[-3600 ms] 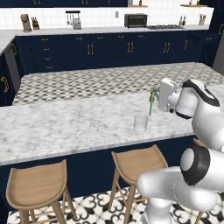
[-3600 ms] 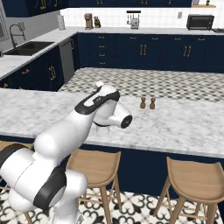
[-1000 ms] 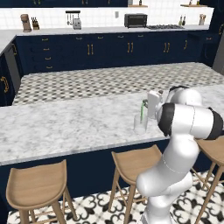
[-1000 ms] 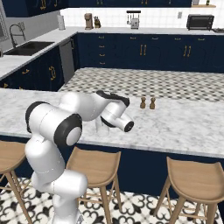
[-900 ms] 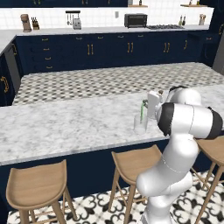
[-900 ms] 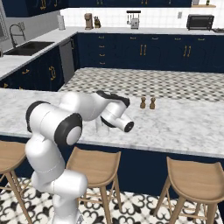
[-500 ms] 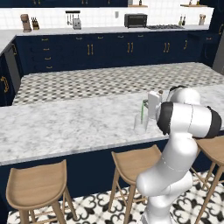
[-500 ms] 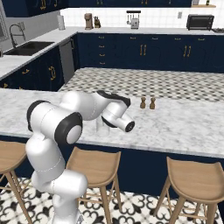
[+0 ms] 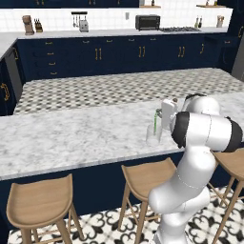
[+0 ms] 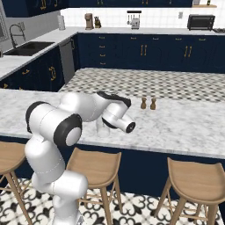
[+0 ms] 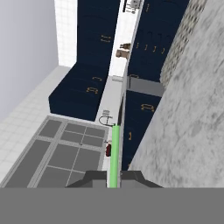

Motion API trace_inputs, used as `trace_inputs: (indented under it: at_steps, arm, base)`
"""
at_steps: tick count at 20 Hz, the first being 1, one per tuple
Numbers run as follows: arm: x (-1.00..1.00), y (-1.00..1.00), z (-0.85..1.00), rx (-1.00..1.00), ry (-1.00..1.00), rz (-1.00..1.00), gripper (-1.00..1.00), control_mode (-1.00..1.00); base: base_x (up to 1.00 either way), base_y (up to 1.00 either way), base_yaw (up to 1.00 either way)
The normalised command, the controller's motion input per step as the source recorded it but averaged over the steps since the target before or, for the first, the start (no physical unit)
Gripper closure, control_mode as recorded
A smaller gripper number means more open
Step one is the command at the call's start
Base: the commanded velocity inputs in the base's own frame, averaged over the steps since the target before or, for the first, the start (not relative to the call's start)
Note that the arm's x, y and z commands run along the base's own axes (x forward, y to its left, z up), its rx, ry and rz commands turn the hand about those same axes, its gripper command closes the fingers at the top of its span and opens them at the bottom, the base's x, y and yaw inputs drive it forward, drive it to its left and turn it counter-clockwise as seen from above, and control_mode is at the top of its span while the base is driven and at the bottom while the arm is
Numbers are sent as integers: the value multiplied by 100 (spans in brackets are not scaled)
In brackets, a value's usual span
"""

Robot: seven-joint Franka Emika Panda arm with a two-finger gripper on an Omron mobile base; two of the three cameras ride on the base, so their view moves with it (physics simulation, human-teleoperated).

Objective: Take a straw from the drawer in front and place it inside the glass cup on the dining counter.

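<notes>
The glass cup (image 9: 153,136) stands on the dining counter (image 9: 71,136) near its front edge. My gripper (image 9: 158,115) hangs just above and right of the cup, shut on the straw (image 9: 156,121). The light-green straw points down, and its lower end lies within the cup's outline. In the hand view the straw (image 11: 114,151) runs up from between the two finger tips of the gripper (image 11: 113,176), with the marbled counter (image 11: 188,113) to its right. In the right base view my arm covers the straw, but most of the cup shows below it.
Two small brown shakers (image 10: 148,103) stand on the counter's far side, right of the arm. Tan stools (image 9: 40,205) (image 9: 148,177) line the counter's front. Navy cabinets, a toaster oven (image 9: 147,21) and a sink (image 10: 25,47) lie beyond the tiled floor.
Since the earliest frames the arm has swung left and down, bringing the straw from right of the cup to over it. Over the last second nothing visibly moves.
</notes>
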Motion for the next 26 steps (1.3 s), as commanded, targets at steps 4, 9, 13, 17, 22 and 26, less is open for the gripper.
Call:
trace_inputs:
  at_steps: [4, 9, 13, 17, 22, 26]
  arm:
    - [-2, 1, 0, 1, 0, 0, 100, -100]
    - [-1, 1, 19, 2, 0, 0, 100, -100]
    - [0, 0, 40, 0, 0, 0, 100, -100]
    - [-36, 0, 29, 1, 0, 0, 100, -100]
    - [-51, 0, 29, 3, 0, 0, 100, -100]
    - [-33, 0, 26, 1, 0, 0, 100, -100]
  base:
    - [0, 0, 0]
    - [0, 0, 0]
    - [0, 0, 0]
    - [0, 0, 0]
    - [0, 0, 0]
    - [0, 0, 0]
